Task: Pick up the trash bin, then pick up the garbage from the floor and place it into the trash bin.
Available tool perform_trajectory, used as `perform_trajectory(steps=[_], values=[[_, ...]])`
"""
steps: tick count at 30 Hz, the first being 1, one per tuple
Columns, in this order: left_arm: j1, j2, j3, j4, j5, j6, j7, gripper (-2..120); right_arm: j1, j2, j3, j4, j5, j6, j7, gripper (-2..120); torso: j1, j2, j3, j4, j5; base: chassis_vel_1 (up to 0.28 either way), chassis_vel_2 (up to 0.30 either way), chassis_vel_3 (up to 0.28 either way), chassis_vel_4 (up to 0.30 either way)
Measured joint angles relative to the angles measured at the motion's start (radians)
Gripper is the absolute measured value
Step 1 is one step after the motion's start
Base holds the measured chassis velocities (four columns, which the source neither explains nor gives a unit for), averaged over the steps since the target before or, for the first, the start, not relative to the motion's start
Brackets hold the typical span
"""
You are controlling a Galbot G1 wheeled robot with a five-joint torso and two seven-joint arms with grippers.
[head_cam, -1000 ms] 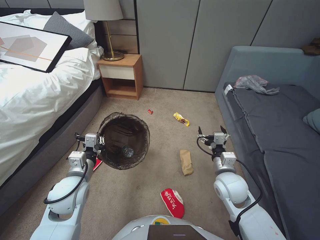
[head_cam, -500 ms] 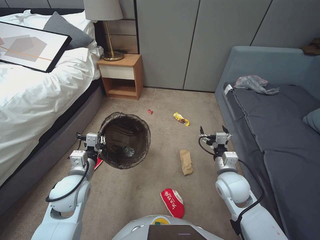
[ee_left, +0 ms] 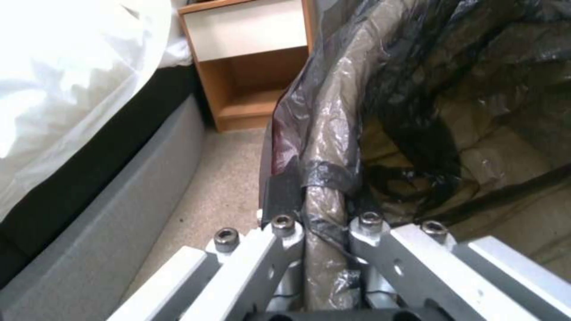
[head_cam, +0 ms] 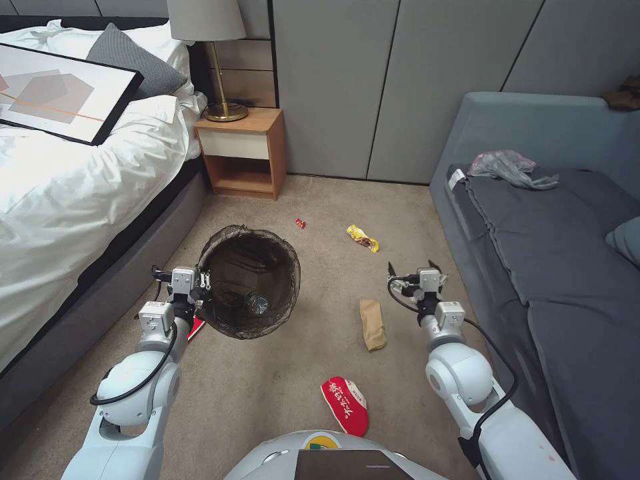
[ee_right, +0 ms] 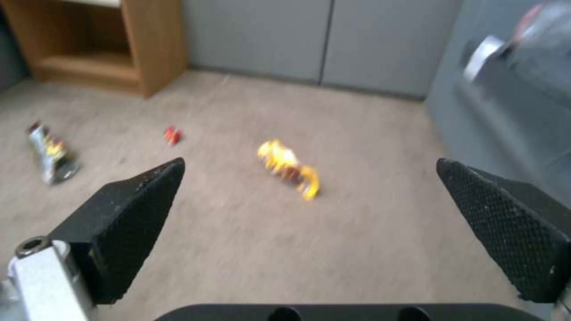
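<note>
Right tool (head_cam: pixel 413 268), jaws spread, has shifted left; left tool (head_cam: pixel 200 285) clamps the upright trash bin (head_cam: pixel 248 280) rim.

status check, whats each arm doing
Left end effector shut on bin rim. Right end effector open over carpet, yellow wrapper ahead. Path clear.

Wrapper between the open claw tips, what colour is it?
Yellow wrapper, with dark red patches; right wrist view.

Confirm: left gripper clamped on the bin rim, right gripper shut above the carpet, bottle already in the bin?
Not quite. The right gripper is open, its jaws spread wide apart in the right wrist view. The rest holds: the left gripper is clamped on the trash bin rim, and the bottle lies inside.
</note>
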Motion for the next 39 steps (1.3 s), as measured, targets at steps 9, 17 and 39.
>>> perform_trajectory(steps=[9, 17, 39], values=[[0.006, -0.002, -0.001, 0.000, 0.002, 0.000, 0.000, 3, 0.044, -0.069, -0.073, -0.032, 0.163, -0.117, 0.010, 100, 0.000, 0.000, 0.000, 0.0001, -0.0001, 0.000, 0.000, 0.000, 0.000], [0.004, -0.005, -0.002, 0.008, 0.005, 0.000, 0.001, 3, 0.116, -0.110, -0.206, -0.205, 0.284, -0.251, 0.012, 100, 0.000, 0.000, 0.000, 0.0002, 0.0000, 0.000, 0.000, 0.000, 0.000], [-0.012, -0.008, 0.007, 0.041, 0.009, 0.000, 0.005, 3, 0.040, 0.021, -0.223, -0.375, 0.266, -0.234, -0.016, 100, 0.000, 0.000, 0.000, 0.0001, -0.0001, 0.000, 0.000, 0.000, 0.000]])
